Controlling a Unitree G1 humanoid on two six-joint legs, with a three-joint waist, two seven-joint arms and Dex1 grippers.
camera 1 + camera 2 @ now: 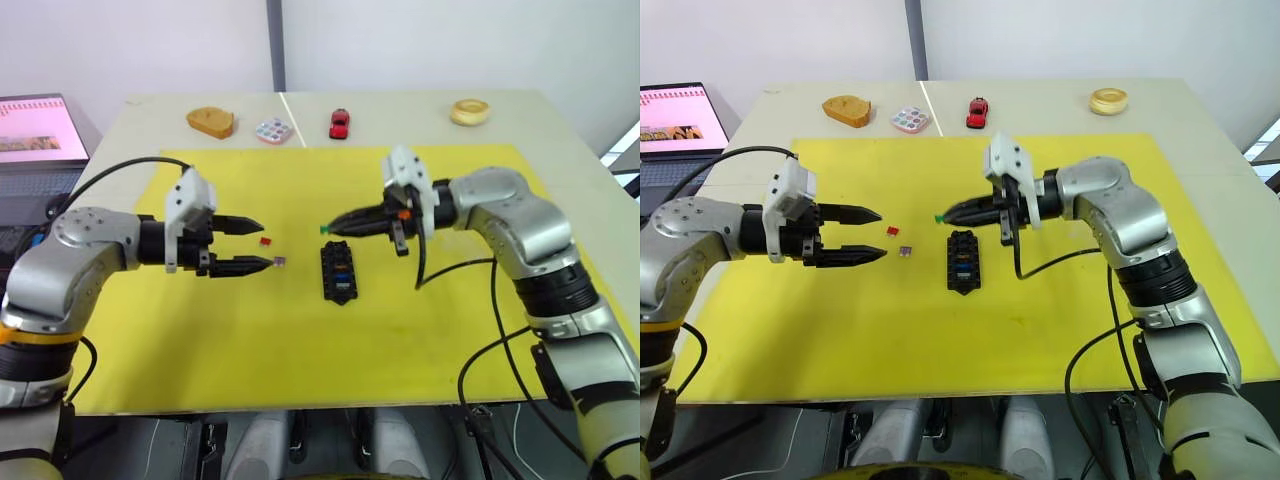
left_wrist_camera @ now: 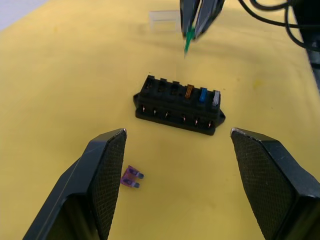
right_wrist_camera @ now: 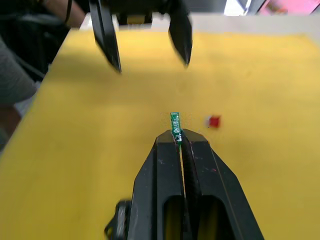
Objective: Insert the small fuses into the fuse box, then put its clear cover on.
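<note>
The black fuse box [image 1: 338,272] lies mid-mat; amber, blue and grey fuses sit in slots at one end [image 2: 202,94]. My right gripper [image 1: 330,227] hovers just behind the box, shut on a green fuse [image 3: 175,121] that sticks out past its tips. My left gripper [image 1: 265,244] stands open to the left of the box with nothing in it. A red fuse [image 1: 265,241] and a purple fuse [image 2: 131,178] lie loose on the mat by its fingers [image 2: 107,170]. The clear cover [image 2: 164,20] lies on the mat to the right of the box, under the right gripper.
A yellow mat [image 1: 300,340] covers the table. Along the far edge stand a wooden piece [image 1: 210,122], a small pastel item [image 1: 273,131], a red toy car [image 1: 340,123] and a tan ring [image 1: 469,111]. A laptop [image 1: 30,130] sits off the table's left side.
</note>
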